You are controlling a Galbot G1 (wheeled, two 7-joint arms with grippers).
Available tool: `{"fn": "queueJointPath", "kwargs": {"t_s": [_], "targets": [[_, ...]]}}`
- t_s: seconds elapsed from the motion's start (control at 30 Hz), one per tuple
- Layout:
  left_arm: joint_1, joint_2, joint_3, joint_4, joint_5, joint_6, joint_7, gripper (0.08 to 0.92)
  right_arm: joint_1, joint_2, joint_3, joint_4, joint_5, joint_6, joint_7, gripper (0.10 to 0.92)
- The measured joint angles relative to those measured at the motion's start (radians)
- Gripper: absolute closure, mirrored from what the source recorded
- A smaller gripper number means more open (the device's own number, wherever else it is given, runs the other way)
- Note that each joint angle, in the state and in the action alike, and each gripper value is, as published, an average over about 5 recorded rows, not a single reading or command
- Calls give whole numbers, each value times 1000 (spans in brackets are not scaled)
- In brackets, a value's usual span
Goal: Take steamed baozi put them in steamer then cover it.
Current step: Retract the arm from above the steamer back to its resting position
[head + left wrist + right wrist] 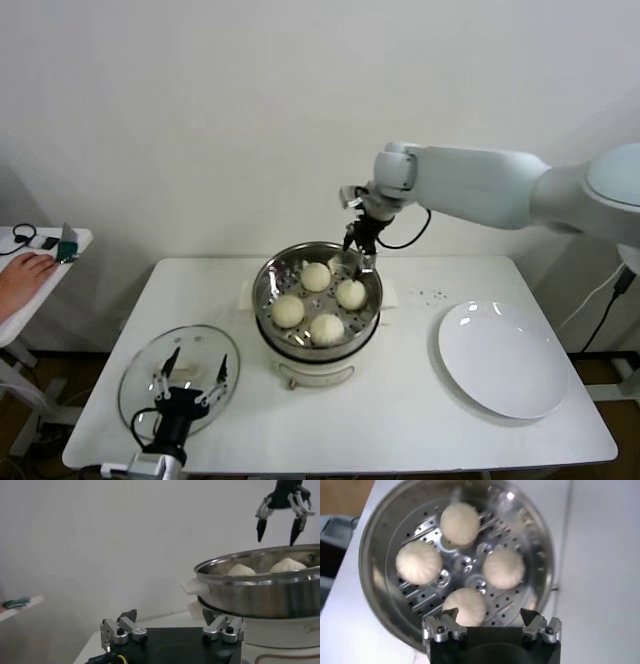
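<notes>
Above the steamer's (318, 300) far rim my right pincer (358, 258) hangs wide, holding nothing. All four steamed baozi (461, 522) sit below it on the perforated tray, pleated tops up, round, no long axis. My left pincer (190, 378) spreads wide over the cover (140, 385), which lies flat on the white table (400, 420). White plate (505, 360) at right; plain white wall behind.
</notes>
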Motion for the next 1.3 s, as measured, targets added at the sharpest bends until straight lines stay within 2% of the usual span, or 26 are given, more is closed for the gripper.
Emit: {"fn": "queueJointPath", "kwargs": {"t_s": [0.33,0.73,1.0,1.3], "targets": [[6,-2,-20,2,51,10,5,177,-121,-264,196,149,6,152,295,203],[19,-16,-33,-17,224,51,-2,177,-618,-532,783,301,-28,283,602,203],[22,-26,-31,-33,379,127,-26,177,-1050,-567,1249,397,-67,323,757,203],[16,-22,-55,-28,724,211,-33,177,-1503,-476,1718,498,-138,328,847,203]]}}
